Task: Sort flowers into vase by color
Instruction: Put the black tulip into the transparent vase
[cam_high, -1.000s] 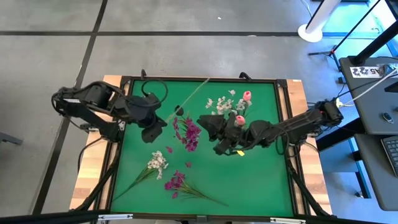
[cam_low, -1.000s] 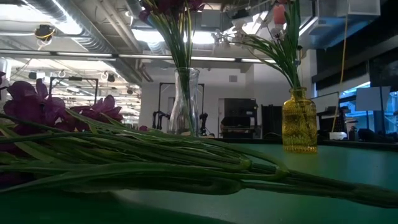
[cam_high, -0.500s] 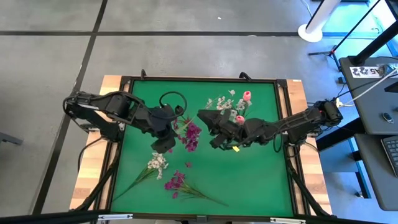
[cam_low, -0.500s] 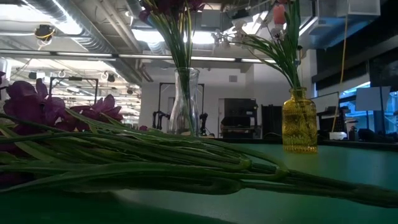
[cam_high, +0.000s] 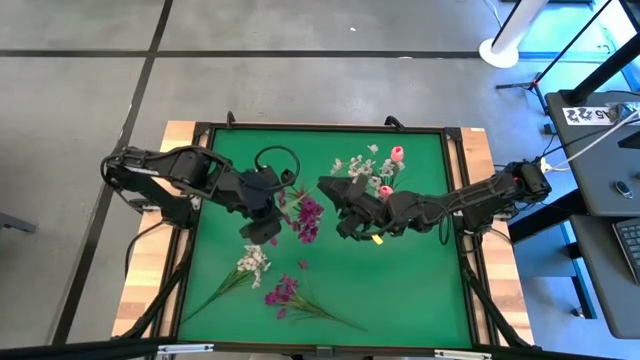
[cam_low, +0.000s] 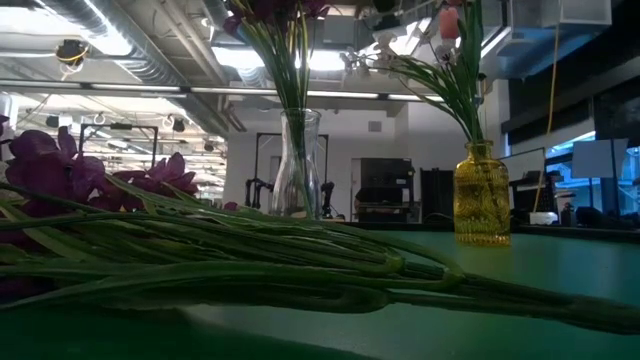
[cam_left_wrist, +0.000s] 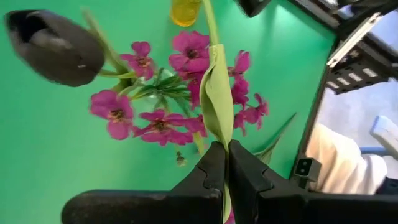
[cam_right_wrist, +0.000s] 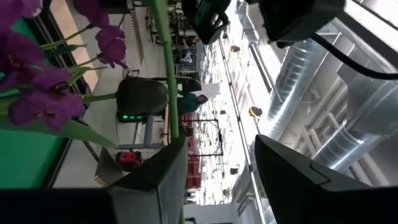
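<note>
While the left gripper pinched a limp, light green stem above the clear vase, the right gripper gaped empty beside it.

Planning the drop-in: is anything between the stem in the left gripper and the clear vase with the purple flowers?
Yes. The purple flowers already in the clear vase hide its mouth from above, right beneath the stem clamped in the left gripper. The right gripper hangs open close beside them.

Green mat; magenta flowers; white spray; yellow vase; clr glass vase.
</note>
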